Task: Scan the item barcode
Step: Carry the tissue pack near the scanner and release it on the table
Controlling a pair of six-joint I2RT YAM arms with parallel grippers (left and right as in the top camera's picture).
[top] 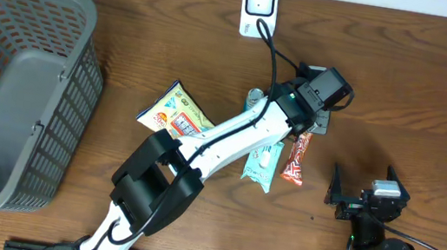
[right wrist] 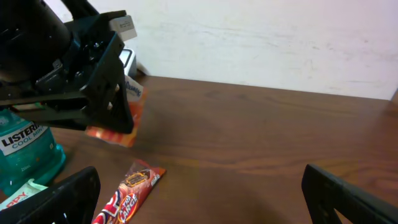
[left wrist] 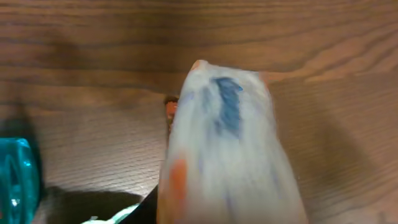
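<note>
A white barcode scanner (top: 259,7) stands at the table's far edge. My left gripper (top: 322,95) hovers to the right of it, a little nearer the front. A white, blue and orange packet (left wrist: 230,143) fills the left wrist view, blurred. From the right wrist view the packet (right wrist: 118,127) hangs between the left gripper's jaws, just above the wood. Whether the jaws still pinch it does not show. My right gripper (top: 362,184) rests at the near right. It (right wrist: 205,205) is open with nothing between its fingers.
A grey basket (top: 8,95) stands at the left. On the table under the left arm lie a yellow snack bag (top: 174,114), a teal packet (top: 262,164) and a red snack bar (top: 296,160). A teal Listerine bottle (right wrist: 25,149) stands close by.
</note>
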